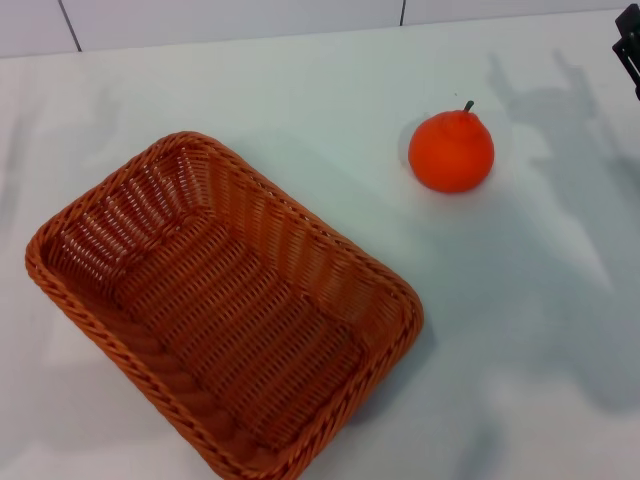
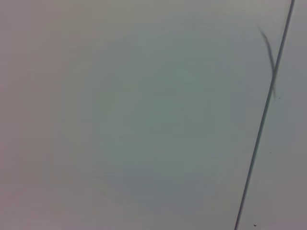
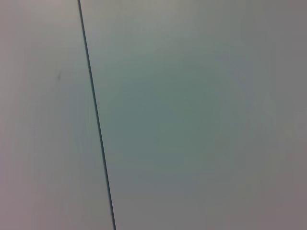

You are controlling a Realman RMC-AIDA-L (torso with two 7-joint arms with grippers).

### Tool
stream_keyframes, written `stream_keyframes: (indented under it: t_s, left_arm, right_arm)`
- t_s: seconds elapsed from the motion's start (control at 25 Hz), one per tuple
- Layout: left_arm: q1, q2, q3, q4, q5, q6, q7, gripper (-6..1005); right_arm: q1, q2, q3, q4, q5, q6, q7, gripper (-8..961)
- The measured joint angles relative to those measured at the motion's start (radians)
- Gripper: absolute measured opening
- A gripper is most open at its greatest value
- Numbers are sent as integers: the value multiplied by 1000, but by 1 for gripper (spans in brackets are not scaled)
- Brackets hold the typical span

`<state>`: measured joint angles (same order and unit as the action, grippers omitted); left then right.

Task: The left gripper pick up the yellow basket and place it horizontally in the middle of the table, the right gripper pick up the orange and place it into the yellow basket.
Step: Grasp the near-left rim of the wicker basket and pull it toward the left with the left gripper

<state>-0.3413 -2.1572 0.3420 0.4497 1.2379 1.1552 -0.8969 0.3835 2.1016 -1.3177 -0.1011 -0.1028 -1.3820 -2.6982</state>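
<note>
On table (image 1: 520, 300): yellow basket (image 1: 225, 305) lies skewed; orange (image 1: 451, 151) beside it; right gripper (image 1: 629, 50) far-right, well apart.

Head camera above table (image 1: 300, 100)

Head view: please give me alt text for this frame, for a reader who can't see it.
An empty yellow basket sits at an angle on the left of the white table, with the orange resting apart from it, stem up, toward the far right. Only a dark sliver of the right gripper shows at the upper right edge; the left gripper is out of view.
</note>
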Motion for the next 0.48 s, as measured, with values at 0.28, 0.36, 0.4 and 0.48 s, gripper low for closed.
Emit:
stream_keyframes:
  t_s: [0.28, 0.36, 0.4, 0.48]
  left_arm:
    - [-1, 1, 0, 0, 0, -1, 0, 721]
    - [-1, 1, 2, 0, 0, -1, -1, 720]
    - [-1, 1, 6, 0, 0, -1, -1, 720]
    - [1, 1, 33, 10, 0, -2, -31, 720]
  right_arm:
    - [1, 0, 0, 0, 0, 0, 0, 930]
    - [1, 0, -1, 0, 0, 0, 0, 930]
    - [1, 0, -1, 0, 0, 0, 0, 930]
    - [1, 0, -1, 0, 0, 0, 0, 930]
